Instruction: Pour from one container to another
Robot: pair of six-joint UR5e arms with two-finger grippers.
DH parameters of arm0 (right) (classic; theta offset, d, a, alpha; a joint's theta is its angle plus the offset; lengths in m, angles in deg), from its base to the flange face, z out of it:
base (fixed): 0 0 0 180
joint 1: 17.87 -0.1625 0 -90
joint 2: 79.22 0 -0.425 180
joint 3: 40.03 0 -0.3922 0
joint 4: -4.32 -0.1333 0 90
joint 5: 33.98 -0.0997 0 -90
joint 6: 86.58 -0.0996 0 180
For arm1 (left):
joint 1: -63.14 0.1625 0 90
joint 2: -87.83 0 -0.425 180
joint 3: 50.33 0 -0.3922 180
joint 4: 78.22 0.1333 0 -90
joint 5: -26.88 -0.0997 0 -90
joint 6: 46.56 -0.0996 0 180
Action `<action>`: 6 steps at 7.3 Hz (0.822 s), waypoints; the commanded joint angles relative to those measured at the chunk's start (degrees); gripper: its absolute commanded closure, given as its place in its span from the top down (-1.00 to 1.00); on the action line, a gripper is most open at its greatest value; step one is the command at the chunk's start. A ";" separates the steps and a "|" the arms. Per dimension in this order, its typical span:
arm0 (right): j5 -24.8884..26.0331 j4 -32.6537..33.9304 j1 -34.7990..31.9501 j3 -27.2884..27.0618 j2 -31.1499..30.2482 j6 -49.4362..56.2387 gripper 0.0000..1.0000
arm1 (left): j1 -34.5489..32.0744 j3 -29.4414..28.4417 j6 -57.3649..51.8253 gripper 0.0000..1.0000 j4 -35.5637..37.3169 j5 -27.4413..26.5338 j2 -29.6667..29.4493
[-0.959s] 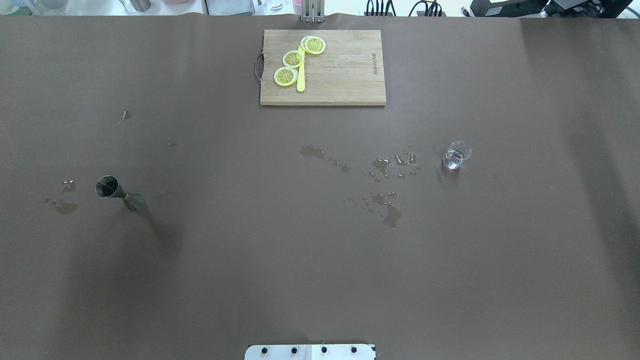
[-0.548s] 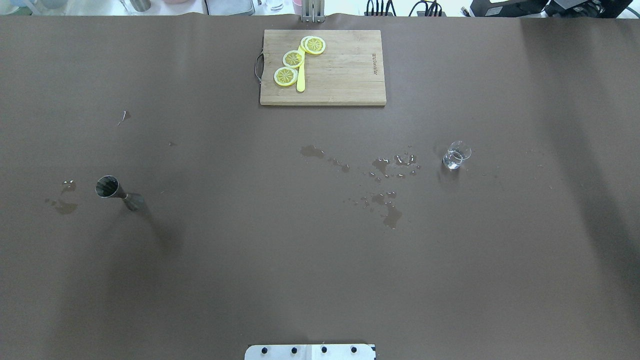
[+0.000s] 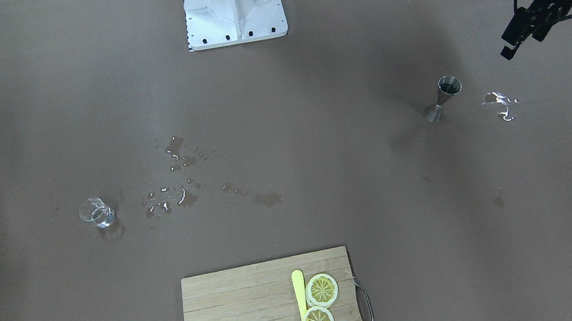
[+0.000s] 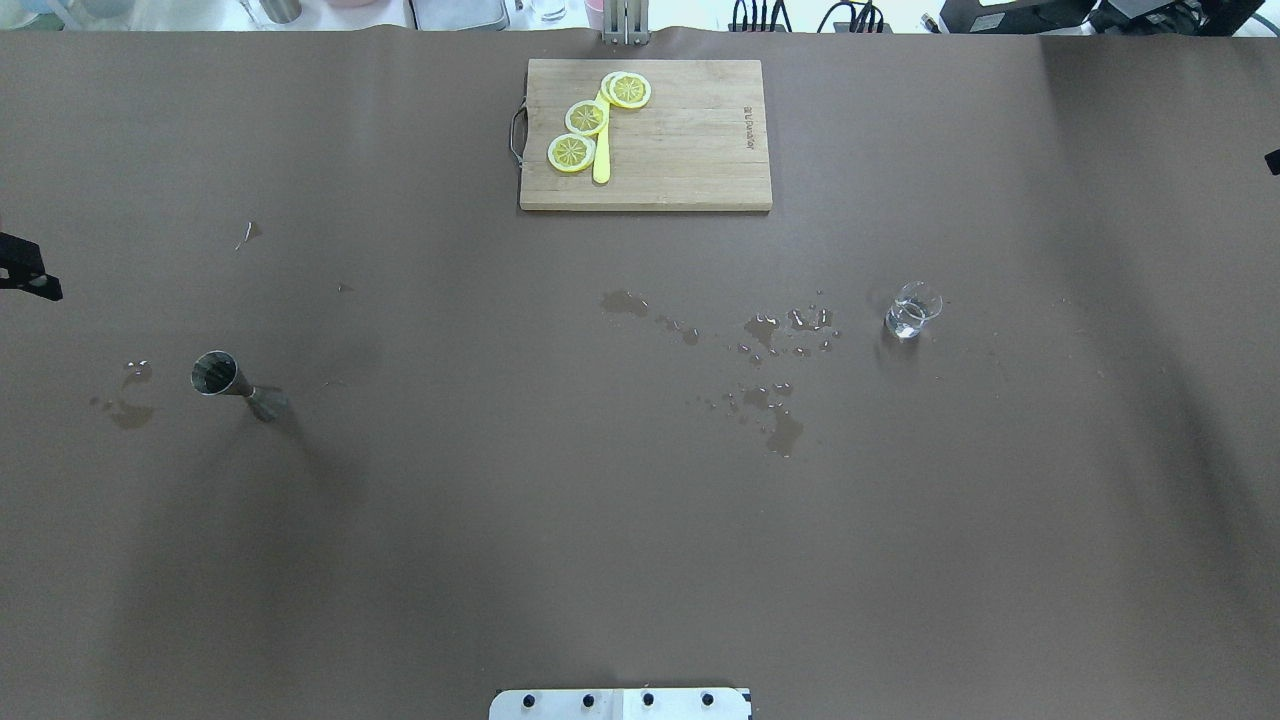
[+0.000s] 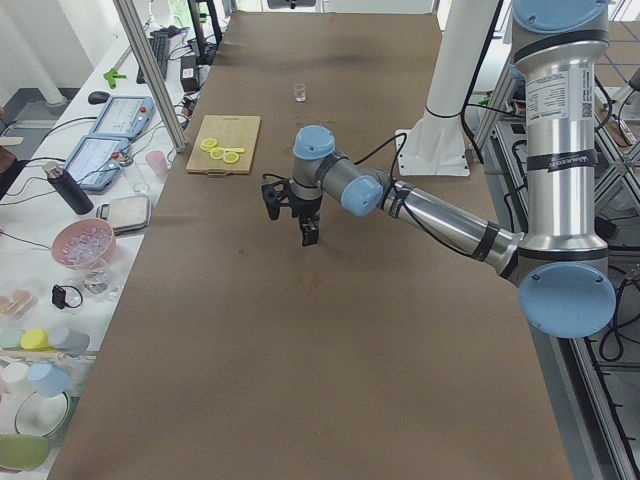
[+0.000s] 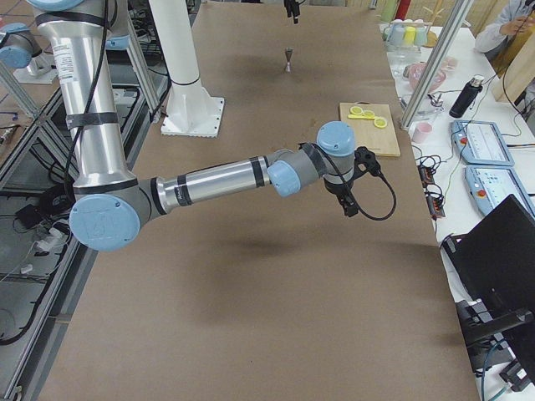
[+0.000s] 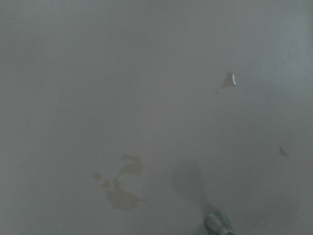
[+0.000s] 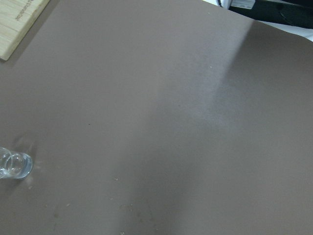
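Observation:
The small clear glass [image 4: 912, 310] stands upright on the brown table to the right of centre, with a little liquid in it; it also shows in the front view [image 3: 96, 213] and at the right wrist view's left edge [image 8: 14, 164]. The metal jigger [image 4: 235, 383] stands upright at the left [image 3: 443, 97]. My left gripper [image 3: 523, 42] hovers open and empty beyond the jigger, just entering the overhead view's left edge [image 4: 28, 272]. Only a tip of my right gripper [image 4: 1273, 161] shows at the right edge, far from the glass; I cannot tell its state.
A wooden cutting board [image 4: 690, 150] with three lemon slices and a yellow knife lies at the far middle. Water spills [image 4: 770, 330] spread between centre and the glass, and a small puddle [image 4: 130, 410] lies left of the jigger. The robot base [image 4: 620, 703] is at the near edge.
Both gripper tips have come into the overhead view, the left at the left edge and the right at the right edge. Glass and jigger have not moved.

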 commanded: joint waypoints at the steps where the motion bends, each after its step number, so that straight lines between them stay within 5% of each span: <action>1: -0.63 -8.82 4.06 0.98 -0.21 0.31 1.00 | 9.52 3.16 9.51 0.97 -0.37 -8.02 -1.21; 6: -2.21 -47.83 11.28 20.12 2.33 1.02 1.00 | 28.42 10.64 17.28 0.97 -0.46 -36.90 3.16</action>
